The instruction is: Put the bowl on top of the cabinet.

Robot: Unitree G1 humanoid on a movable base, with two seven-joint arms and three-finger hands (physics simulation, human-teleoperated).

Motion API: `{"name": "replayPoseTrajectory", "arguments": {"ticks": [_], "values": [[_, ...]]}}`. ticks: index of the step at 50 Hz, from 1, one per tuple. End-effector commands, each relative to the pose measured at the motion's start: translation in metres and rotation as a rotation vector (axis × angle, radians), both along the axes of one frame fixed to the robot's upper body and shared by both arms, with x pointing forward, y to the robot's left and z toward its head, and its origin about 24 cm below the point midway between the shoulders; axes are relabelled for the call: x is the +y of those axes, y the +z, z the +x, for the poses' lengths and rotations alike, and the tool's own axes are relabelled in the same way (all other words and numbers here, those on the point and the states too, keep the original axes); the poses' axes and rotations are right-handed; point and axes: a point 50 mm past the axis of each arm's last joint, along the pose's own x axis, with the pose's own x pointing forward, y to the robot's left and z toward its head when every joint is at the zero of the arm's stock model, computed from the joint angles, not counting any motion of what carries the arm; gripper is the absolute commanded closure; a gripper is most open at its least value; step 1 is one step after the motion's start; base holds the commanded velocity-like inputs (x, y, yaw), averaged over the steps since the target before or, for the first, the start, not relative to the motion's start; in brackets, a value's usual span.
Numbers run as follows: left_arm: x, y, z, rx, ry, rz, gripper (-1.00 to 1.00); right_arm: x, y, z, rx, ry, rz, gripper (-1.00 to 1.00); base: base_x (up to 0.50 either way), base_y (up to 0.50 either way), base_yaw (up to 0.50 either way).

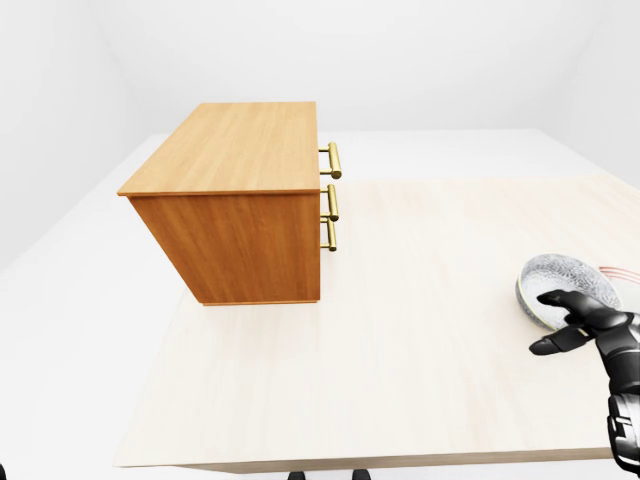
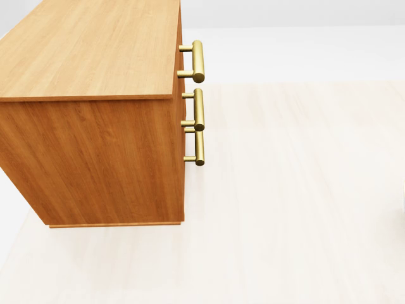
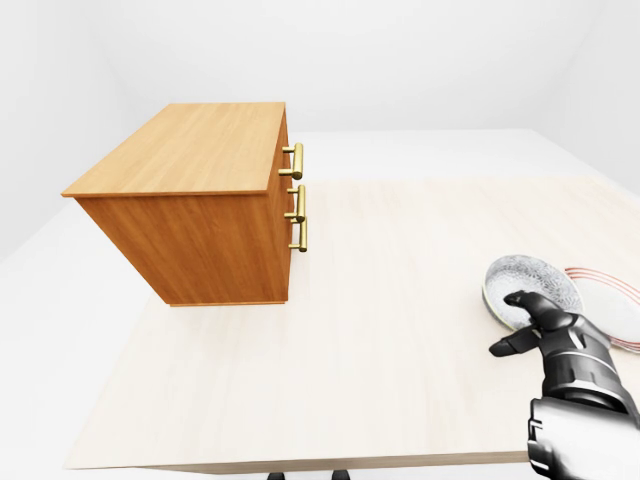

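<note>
1. Desk [image 1: 400, 350]: a flat top of pale, faintly grained wood, which carries everything below.

2. Cabinet [image 1: 240, 200]: a box of orange-brown wood with a clear grain. It stands at the desk's left edge, toward the far left corner. Three brass bar handles [image 2: 198, 61], round and smooth, stick out from its right-hand face, one above the other. That face is seen edge-on, so what the cabinet holds cannot be told. Its top is flat bare wood.

3. Bowl [image 3: 530, 282]: round and shallow, with a speckled grey-white inside and a pale rim. It is near the desk's right edge, well apart from the cabinet, and it tips toward the camera. It partly covers a white plate [image 3: 612, 303] with thin pink rings on its right.

4. Right hand [image 3: 552, 335]: black and jointed, at the bowl's near rim. One finger lies over the rim and the thumb points left. It cannot be told whether the fingers clamp the rim.
</note>
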Motion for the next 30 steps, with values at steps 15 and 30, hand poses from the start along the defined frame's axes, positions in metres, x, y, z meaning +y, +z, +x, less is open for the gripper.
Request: {"name": "replayPoseTrajectory", "arguments": {"ticks": [15,30], "values": [[0.0,0.001,-0.001,-0.003,-0.003,0.0,-1.0,0.0,-0.001,0.0,-0.008,-0.006,0.017,1.0,0.0,0.0,0.0],[0.0,0.0,0.0,0.001,-0.001,0.001,-1.0,0.0,0.005,0.003,-0.026,0.002,0.009,1.0,0.0,0.0,0.0]]}}
